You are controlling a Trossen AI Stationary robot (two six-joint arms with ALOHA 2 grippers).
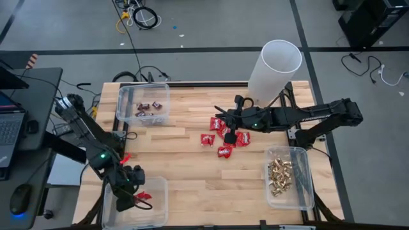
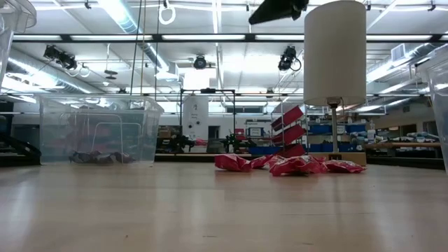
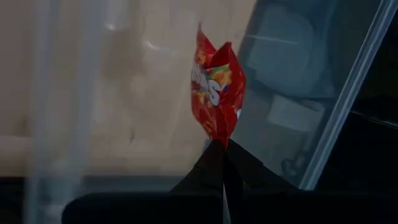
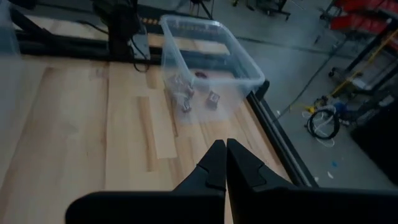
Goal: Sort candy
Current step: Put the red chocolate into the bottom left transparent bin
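Several shiny red packets lie in a loose pile at the table's middle, and they also show in the low view. My left gripper is over the clear near-left bin, shut on one red packet. My right gripper is shut and empty, above the far edge of the pile, pointing toward the table's left; it also shows in its wrist view. Dark mini bars lie in the far-left bin. Gold-foil pieces lie in the near-right bin. My left gripper pinches the red packet by one crimped end between its two fingertips. The rest of the packet sticks out past the fingertips, crumpled, lifted clear above the bin.
A tall white cylinder stands at the far right of the table, just behind my right arm. A laptop and a mouse sit on a side desk left of the table. Bare wood lies between the near bins.
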